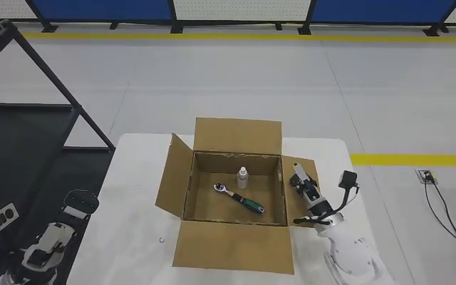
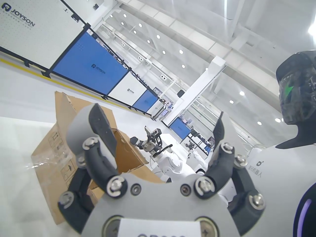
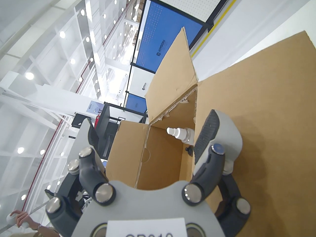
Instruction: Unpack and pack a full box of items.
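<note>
An open cardboard box [image 1: 235, 135] sits at the middle of a white table [image 1: 135, 214], all four flaps folded outward. On its floor lie a ratchet wrench [image 1: 239, 197] with a green handle, set at a slant, and a small white bottle [image 1: 243, 177] standing upright just beyond the wrench's head, near the back wall. The right gripper [image 1: 299, 174] hangs over the box's right-hand flap, its fingers spread wide with nothing between them; its wrist view looks past that flap to the bottle [image 3: 181, 133] inside. The left gripper [image 1: 77, 203] is held well apart from the box, off the table's left edge, its fingers [image 2: 98, 124] likewise parted and holding nothing.
</note>
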Robot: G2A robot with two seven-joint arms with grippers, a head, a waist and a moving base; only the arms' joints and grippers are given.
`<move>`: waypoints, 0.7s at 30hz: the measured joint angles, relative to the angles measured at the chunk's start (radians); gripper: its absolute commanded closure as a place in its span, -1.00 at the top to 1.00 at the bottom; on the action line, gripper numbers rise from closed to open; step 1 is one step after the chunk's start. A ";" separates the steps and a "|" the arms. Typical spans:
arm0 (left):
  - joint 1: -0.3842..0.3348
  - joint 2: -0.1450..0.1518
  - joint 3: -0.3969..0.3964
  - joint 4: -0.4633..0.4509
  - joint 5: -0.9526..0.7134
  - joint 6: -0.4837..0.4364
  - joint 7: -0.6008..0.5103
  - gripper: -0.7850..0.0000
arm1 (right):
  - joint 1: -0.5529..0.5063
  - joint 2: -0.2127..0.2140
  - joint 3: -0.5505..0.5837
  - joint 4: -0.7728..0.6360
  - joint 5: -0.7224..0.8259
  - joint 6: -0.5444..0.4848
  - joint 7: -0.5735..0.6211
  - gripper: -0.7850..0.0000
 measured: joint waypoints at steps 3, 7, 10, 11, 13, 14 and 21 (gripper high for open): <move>0.001 0.001 0.003 0.000 0.001 0.002 0.003 1.00 | 0.016 -0.007 -0.017 0.017 0.001 0.014 -0.027 1.00; 0.000 0.003 0.005 0.002 0.001 0.004 0.003 1.00 | 0.032 -0.011 -0.028 0.035 0.003 0.035 0.012 1.00; -0.007 0.005 0.007 0.003 0.000 0.011 0.001 1.00 | 0.039 -0.013 -0.034 0.044 0.000 0.047 0.044 1.00; -0.010 0.006 0.008 0.004 0.000 0.013 -0.001 1.00 | 0.042 -0.014 -0.036 0.046 -0.001 0.050 0.052 1.00; -0.012 0.008 0.009 0.004 -0.001 0.016 -0.003 1.00 | 0.046 -0.015 -0.039 0.050 -0.004 0.052 0.062 1.00; -0.013 0.008 0.009 0.005 -0.001 0.017 -0.004 1.00 | 0.049 -0.016 -0.041 0.052 -0.005 0.052 0.064 1.00; -0.013 0.011 0.009 0.005 0.000 0.019 0.003 1.00 | 0.054 -0.023 -0.041 0.046 -0.008 0.011 0.049 1.00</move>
